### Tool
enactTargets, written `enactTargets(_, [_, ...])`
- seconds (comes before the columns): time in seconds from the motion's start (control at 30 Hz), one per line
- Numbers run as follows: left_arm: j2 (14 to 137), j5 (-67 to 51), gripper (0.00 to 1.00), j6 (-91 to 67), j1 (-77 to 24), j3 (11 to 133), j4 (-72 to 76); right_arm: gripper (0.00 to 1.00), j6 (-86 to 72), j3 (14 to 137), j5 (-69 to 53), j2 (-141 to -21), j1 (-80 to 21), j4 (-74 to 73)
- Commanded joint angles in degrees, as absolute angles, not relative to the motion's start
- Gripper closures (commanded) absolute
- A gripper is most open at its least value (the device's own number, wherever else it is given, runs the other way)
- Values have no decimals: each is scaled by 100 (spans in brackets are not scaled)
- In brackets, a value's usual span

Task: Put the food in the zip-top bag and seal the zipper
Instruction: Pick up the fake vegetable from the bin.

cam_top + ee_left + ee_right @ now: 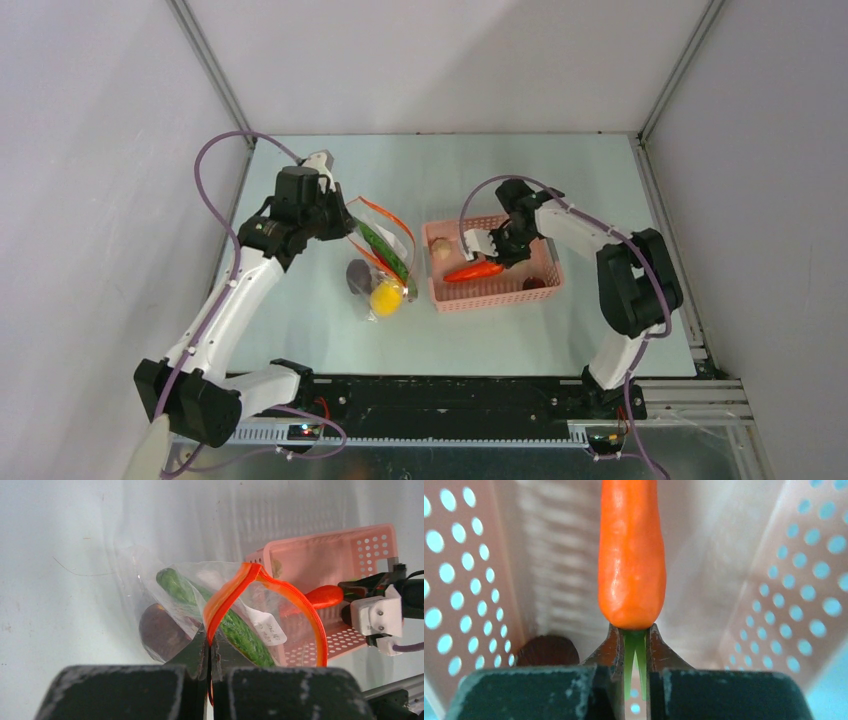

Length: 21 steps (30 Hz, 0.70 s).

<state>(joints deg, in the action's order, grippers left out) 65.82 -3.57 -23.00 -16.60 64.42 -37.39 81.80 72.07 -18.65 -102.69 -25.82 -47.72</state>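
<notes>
step: picking the glossy orange-red toy chili (631, 555) out of the pink perforated plastic basket (495, 296) | right gripper (635, 636): pinched on its green stem | left gripper (209, 647): clamped on the orange-red zipper strip (235, 587), holding the clear crinkly bag (150, 575) open beside the basket | next: lift the chili over the rim, carry it into the bag's mouth | dark piece (546, 650) in the basket corner, possibly grapes

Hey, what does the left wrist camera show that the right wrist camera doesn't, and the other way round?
Only the left wrist: the left pincer shut on the zipper of the zip-top bag, with the green pod and a dark round fruit in it. Only the right wrist: a dark piece low in the pink basket. Both: that basket and the red chili, held by its green stem in the right pincer.
</notes>
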Motion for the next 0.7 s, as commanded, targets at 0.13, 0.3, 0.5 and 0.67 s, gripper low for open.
enactTargets(0.13, [6425,-500,100,-2338,-1617,6362,-3521,100,8472,7233,-1030,-9403,-2509,-5162])
enactTargets(0.3, [6425,-572,100,-2383,-1619,6363,-3523,100,8489,7233,-682,-9112,-2511,-5192])
enactTargets(0.5, [6315,-548,100,-2457,-1618,6330,-3523,100,8311,7504,-154,-8760,-2483,-5455])
enactTargets(0.67, [6221,-569,100,-2523,-1618,6290,-3476,100,7988,7808,-240,-8287,-2529,-5586])
